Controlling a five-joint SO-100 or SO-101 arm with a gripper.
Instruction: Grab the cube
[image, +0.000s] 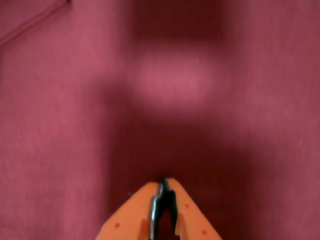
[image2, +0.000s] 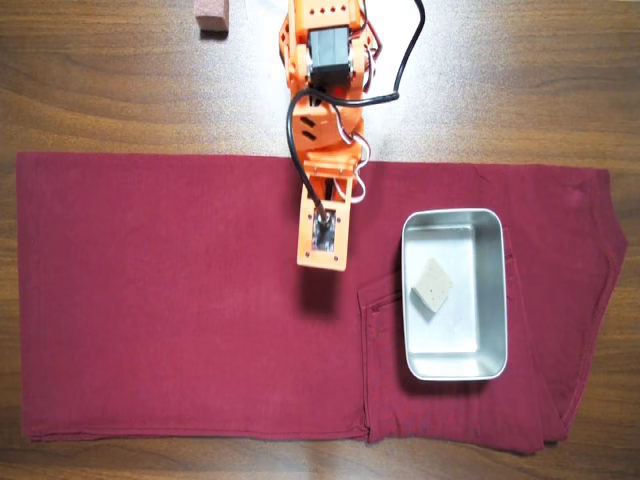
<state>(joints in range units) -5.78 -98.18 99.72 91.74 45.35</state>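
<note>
The small pale grey-beige cube (image2: 432, 286) lies turned on its corner inside the metal tray (image2: 493, 300), right of centre in the overhead view. It is out of the wrist view. My orange gripper (image2: 322, 262) hangs over the dark red cloth (image2: 160, 300), left of the tray and apart from the cube. In the wrist view the gripper (image: 163, 183) enters from the bottom edge with its jaws closed tip to tip and nothing between them; only blurred red cloth lies below.
A reddish-brown block (image2: 211, 15) sits on the wooden table (image2: 520, 80) at the top edge, left of the arm's base. The cloth has a pocket seam under the tray and a fold line at the wrist view's top left.
</note>
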